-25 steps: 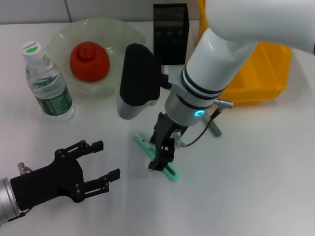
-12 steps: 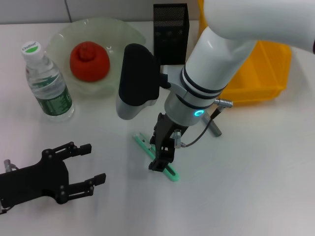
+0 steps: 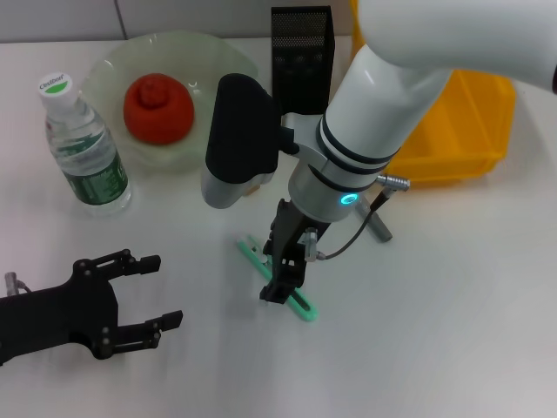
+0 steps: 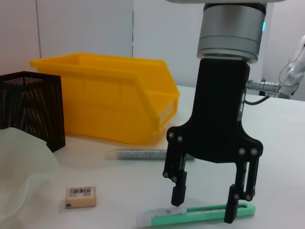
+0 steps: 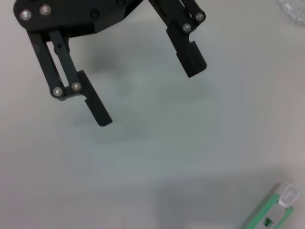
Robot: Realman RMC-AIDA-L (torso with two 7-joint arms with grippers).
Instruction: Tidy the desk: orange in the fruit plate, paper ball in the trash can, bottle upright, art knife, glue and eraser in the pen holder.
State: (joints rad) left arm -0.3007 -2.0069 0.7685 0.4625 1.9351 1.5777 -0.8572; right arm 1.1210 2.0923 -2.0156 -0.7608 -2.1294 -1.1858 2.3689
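- Now, the right gripper (image 3: 280, 277) stands straight down over the green art knife (image 3: 301, 304), jaws parted and straddling it, fingertips at the table (image 3: 452, 287), nothing clamped.
- Left gripper (image 3: 150, 292) hovers low near the front-left edge, fingers spread wide, empty.
- Yellow bin (image 3: 466, 122) and black mesh pen holder (image 3: 301, 52) sit behind.
- Orange (image 3: 157, 106) rests in the fruit plate (image 3: 218, 61).
- Bottle (image 3: 83, 148) upright, cap print unreadable.
- Barcoded eraser (image 4: 81, 196) and glue stick (image 4: 140, 153) lie between knife and bin.

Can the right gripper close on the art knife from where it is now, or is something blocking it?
Probably yes. The right gripper is open, with a finger on each side of the green art knife lying flat on the table; nothing sits between them.
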